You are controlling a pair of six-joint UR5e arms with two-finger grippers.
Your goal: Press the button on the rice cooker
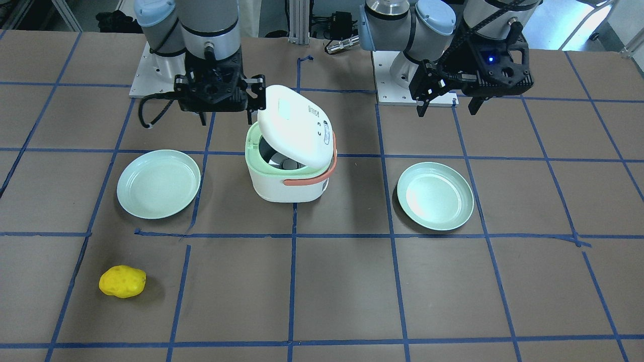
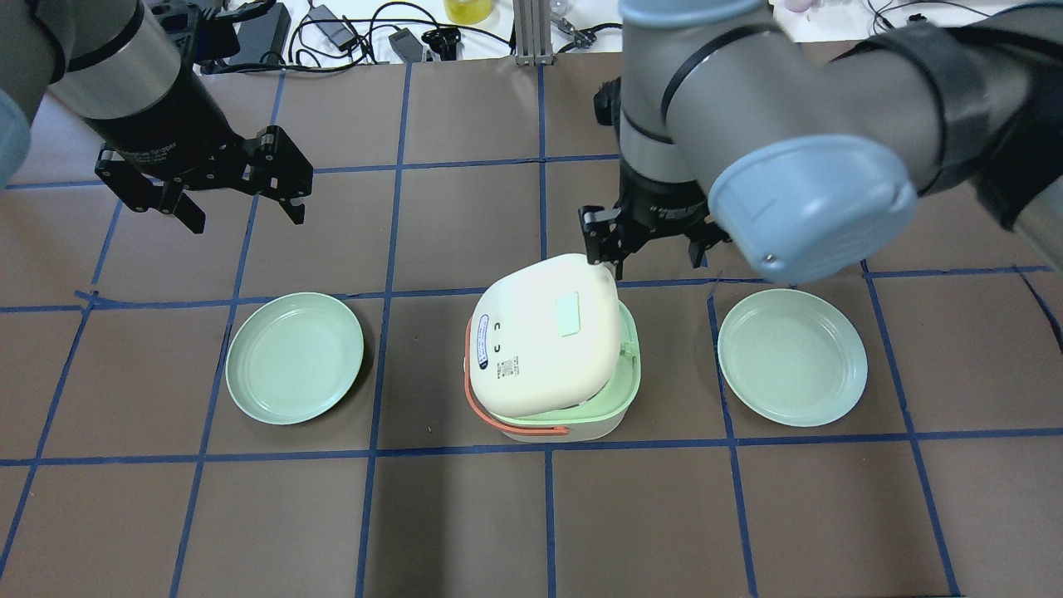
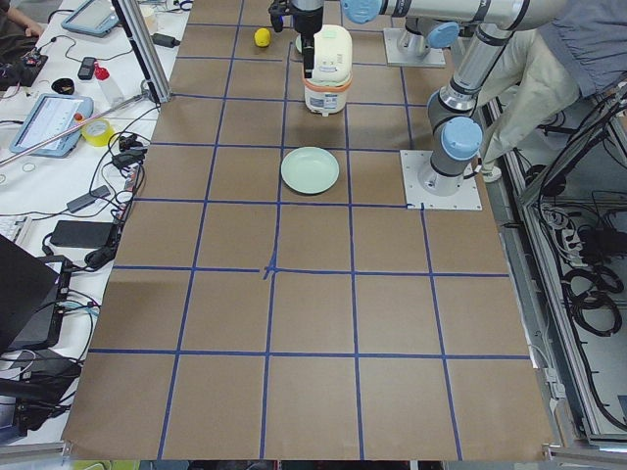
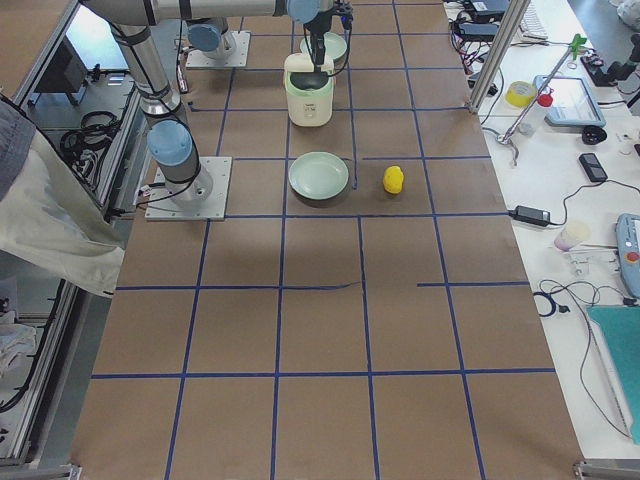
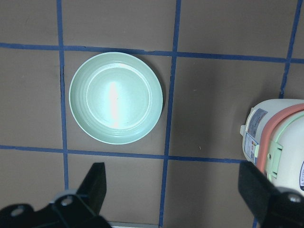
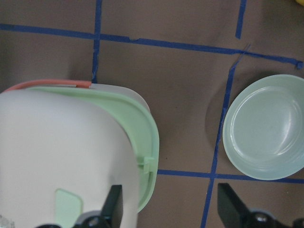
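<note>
The white rice cooker (image 1: 287, 186) stands mid-table with an orange handle. Its lid (image 2: 540, 332) is raised and tilted, and the green inner rim shows. The button (image 2: 570, 314) is a pale mint pad on the lid's top; it also shows in the front view (image 1: 288, 108) and the right wrist view (image 6: 66, 204). My right gripper (image 2: 646, 249) is open, just behind the lid's raised edge, with one finger (image 6: 114, 204) over the lid beside the button. My left gripper (image 2: 247, 220) is open and empty, high above the table, off to the cooker's side.
A mint plate (image 2: 295, 357) lies on the cooker's left and another mint plate (image 2: 793, 357) on its right. A yellow lumpy object (image 1: 122, 281) lies beyond the right plate. Blue tape lines grid the brown table.
</note>
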